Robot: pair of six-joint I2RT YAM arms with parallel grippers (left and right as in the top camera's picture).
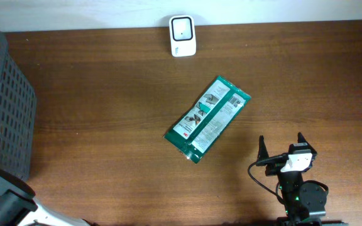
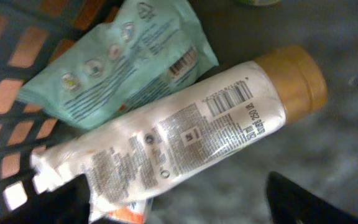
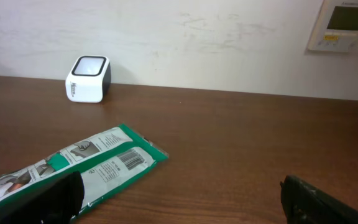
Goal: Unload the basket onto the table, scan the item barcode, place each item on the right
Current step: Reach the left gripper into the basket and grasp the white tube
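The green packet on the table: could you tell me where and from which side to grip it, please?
Grip the green packet probably from above, across its narrow width near the middle. It lies flat and diagonal, so the open right gripper would turn square to its long edges, clear of the barcode facing up at the far end.

I log one dark grey slatted basket (image 1: 14,107) at the left edge of the brown wooden tabletop (image 1: 105,125); one white control panel (image 3: 345,25) on the wall behind.
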